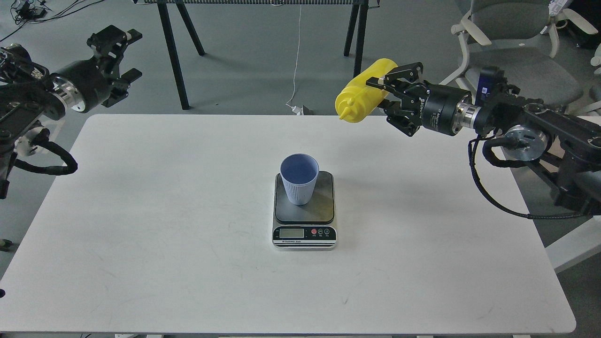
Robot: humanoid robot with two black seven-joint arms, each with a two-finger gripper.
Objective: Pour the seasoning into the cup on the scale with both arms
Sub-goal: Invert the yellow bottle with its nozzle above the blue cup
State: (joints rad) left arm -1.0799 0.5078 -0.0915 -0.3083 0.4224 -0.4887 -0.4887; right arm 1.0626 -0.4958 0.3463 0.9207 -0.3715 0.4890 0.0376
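The light blue ribbed cup point(299, 184) stands upright on the dark platform of the scale point(304, 210) at the table's middle. My right gripper point(381, 95) is shut on the yellow seasoning bottle point(360, 94), held in the air over the table's far edge, up and to the right of the cup. The bottle is tipped over with its nozzle pointing down and left. My left gripper point(126, 52) hovers open beyond the table's far left corner, holding nothing.
The white table point(141, 225) carries only the scale and cup. Black stand legs point(173, 56) and a white cable point(296, 61) are on the floor behind. A grey office chair point(516, 51) stands at the back right.
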